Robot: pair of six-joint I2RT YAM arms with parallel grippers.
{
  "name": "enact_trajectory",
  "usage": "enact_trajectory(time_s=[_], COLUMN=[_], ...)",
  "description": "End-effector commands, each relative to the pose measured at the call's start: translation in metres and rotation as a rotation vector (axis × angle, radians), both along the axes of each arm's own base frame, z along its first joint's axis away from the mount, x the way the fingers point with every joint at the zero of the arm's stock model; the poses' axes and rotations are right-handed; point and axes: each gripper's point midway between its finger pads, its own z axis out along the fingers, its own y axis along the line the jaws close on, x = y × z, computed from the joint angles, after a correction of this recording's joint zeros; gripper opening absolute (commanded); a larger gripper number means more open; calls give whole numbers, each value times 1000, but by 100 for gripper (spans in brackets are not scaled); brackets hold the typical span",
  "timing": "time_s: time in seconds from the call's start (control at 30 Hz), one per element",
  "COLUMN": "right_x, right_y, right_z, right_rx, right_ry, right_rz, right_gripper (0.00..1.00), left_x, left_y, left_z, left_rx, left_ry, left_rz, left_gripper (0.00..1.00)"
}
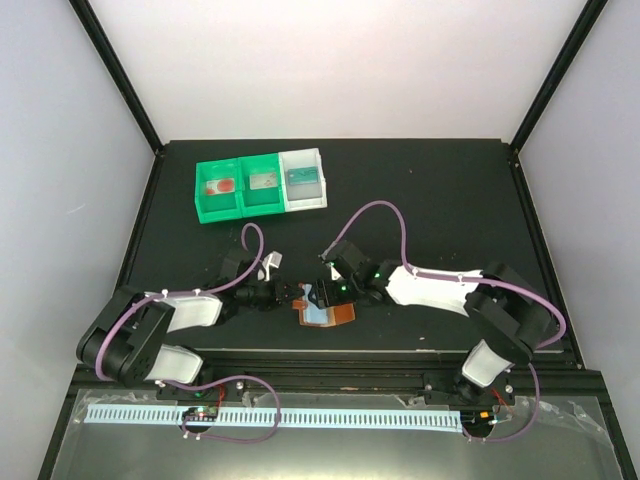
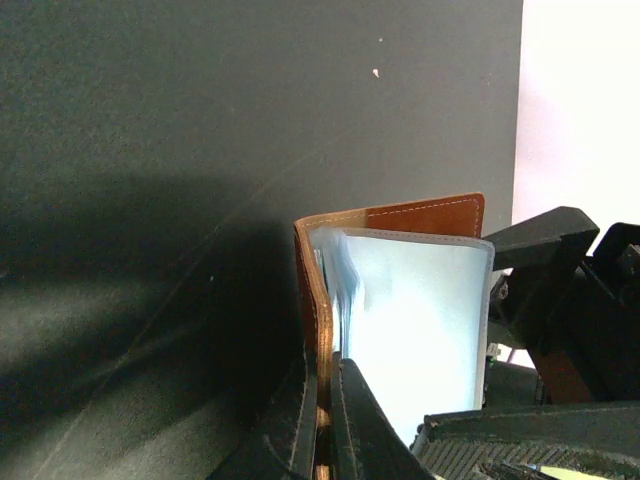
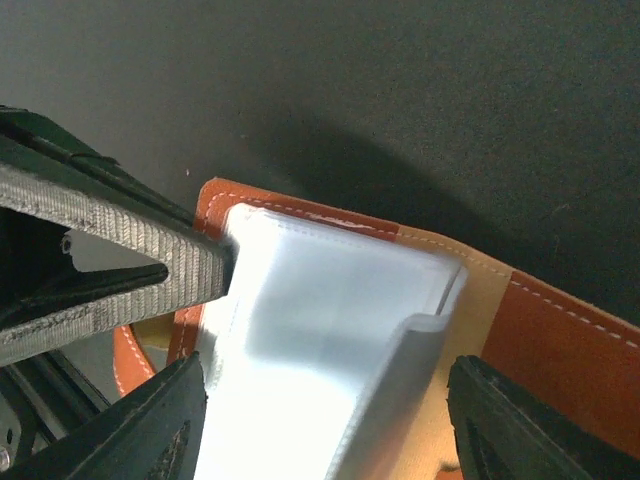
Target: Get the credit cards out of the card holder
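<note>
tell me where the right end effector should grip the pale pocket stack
On the pale pocket stack, likely the lifted near end, pinched across the two side edges from above: it rises off the brown card holder while the left end effector clamps the cover.

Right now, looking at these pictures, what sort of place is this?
Probably a robotics lab test booth: a black table boxed in by plain white walls, a left arm and right arm bolted at its near edge, with small bins and a card holder set out.
</note>
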Motion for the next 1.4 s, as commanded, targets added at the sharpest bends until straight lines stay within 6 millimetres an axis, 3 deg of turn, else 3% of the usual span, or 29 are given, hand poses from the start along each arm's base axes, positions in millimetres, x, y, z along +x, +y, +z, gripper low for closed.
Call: enact_trajectory(time_s=[0.0, 0.3, 0.77, 1.37], right_x=[8, 3, 2, 2], right_y=[11, 13, 16, -4], right_z=[10, 0, -10, -27], right_rx=[32, 22, -9, -99], right_ry=[-25, 13, 21, 4], right_rz=[-13, -9, -1, -33], right_gripper=[67, 73, 73, 58], left_x=[0, 1, 3, 3], left_y=[-2, -2, -2, -2], left_z=[8, 14, 16, 11], left_rx=[-16, -24, -27, -18], left_ry=[-30, -43, -43, -25], left_rz=[-1, 5, 12, 17], left_gripper=[2, 2, 2, 2])
